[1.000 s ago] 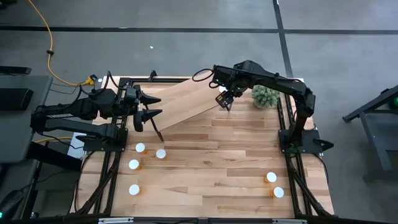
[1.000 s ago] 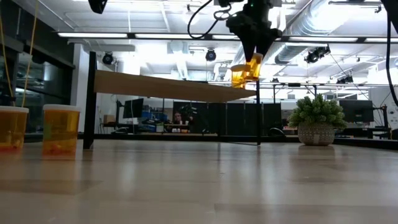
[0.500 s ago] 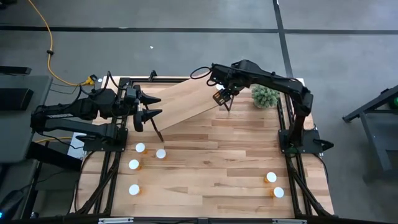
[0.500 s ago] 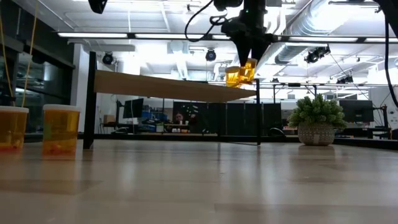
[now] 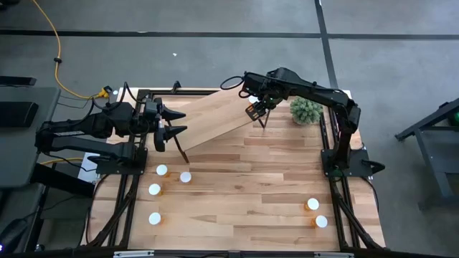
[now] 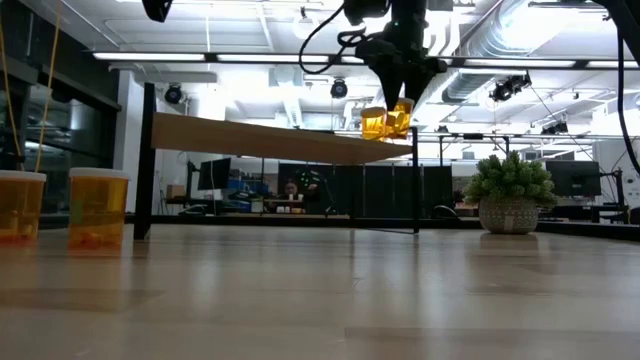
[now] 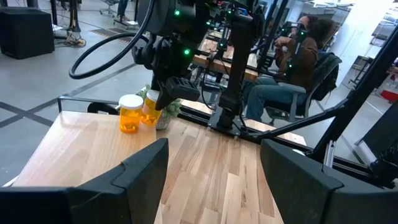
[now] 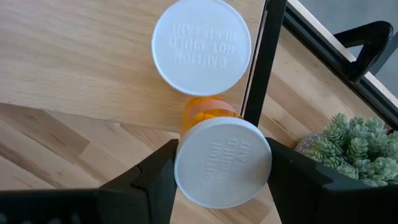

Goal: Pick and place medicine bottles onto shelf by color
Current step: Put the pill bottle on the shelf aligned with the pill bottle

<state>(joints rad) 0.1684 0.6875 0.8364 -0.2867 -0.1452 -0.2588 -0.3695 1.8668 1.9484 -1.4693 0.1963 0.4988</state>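
The shelf (image 5: 219, 118) is a light-wood plank on thin black legs at the table's far side. One orange bottle with a white cap (image 8: 202, 46) stands on the shelf's right end and also shows in the left wrist view (image 7: 130, 113). My right gripper (image 5: 254, 110) is above that end, shut on a second orange bottle (image 6: 401, 115) right beside the first. Several more bottles stand on the table at the near left (image 5: 162, 170) and two at the near right (image 5: 312, 204). My left gripper (image 5: 174, 123) is open and empty at the shelf's left end. My right gripper pinches the bottle at its white cap (image 8: 222, 163) between the two fingers (image 8: 155, 180), coming from above and pointing down. The bottle hangs a little tilted below the fingers by the shelf's right edge. I cannot tell whether its base touches the plank.
A fuzzy green plant in a pot (image 5: 306, 110) stands on the table just right of the shelf's end, close to my right gripper. A black shelf leg (image 8: 260, 62) runs beside the held bottle. A person sits beyond the table (image 7: 298, 56).
My right gripper has carried the bottle a little toward the table's left and far edges and slightly down, in over the shelf's right end and closer to the bottle standing there. It has stayed shut on the bottle.
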